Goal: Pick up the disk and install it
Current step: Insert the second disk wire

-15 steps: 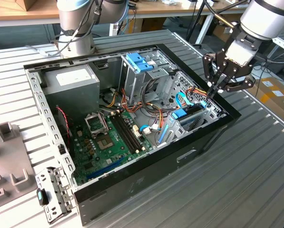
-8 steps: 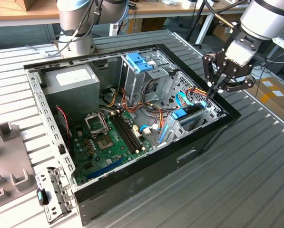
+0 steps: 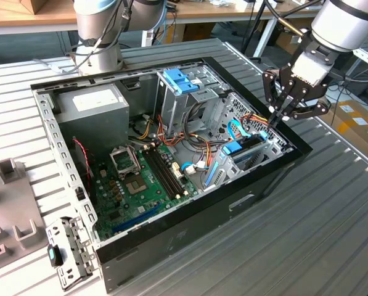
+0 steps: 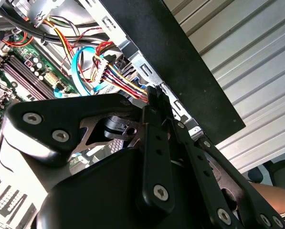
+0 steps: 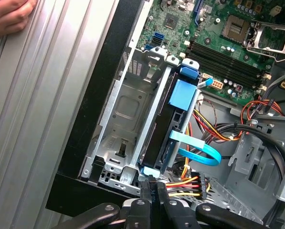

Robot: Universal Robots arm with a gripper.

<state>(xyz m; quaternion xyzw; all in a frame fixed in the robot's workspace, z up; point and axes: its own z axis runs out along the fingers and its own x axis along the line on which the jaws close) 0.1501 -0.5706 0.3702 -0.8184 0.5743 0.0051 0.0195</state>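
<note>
- Exterior view: the pincer [image 3: 276,117] hangs pinched shut at the computer case [image 3: 190,237] rim
- First wrist view: the disk [image 5: 163,131] sits edge-on in its drive cage [image 5: 118,119], blue bracket attached
- Probably stiff, fairly heavy, fragile; best gripped by its narrow sides

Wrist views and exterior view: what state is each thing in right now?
Case: open, side panel off.
Disk: on edge in the cage.
Next bay: empty.
RAM slots: empty.
Gripper: fingers shut, at the disk's end; contact unclear.
</note>
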